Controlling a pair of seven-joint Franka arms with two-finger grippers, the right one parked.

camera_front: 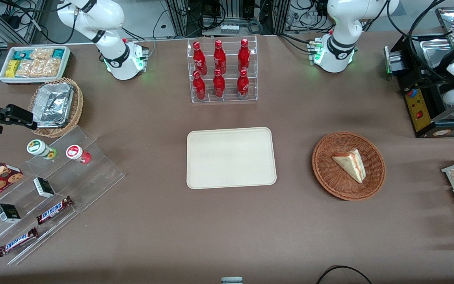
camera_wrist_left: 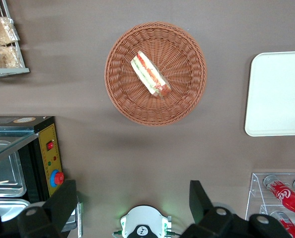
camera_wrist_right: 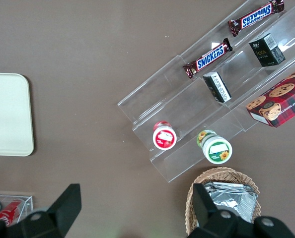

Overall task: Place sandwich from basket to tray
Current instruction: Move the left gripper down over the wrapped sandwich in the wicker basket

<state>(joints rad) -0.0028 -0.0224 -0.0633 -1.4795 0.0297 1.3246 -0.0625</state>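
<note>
We see the sandwich (camera_front: 350, 164) lying in the basket (camera_front: 325, 173) toward the working arm's end of the bench (camera_front: 152, 221); the empty tray (camera_front: 231, 157) sits well apart beside it, mid-bench. A rack of red bottles (camera_front: 221, 71) stands farther from the front camera than the tray. Nothing covers the sandwich. The gripper (camera_wrist_left: 132, 208) hangs high over bare bench near the basket, fingers (camera_wrist_left: 63, 201) spread wide, holding nothing.
</note>
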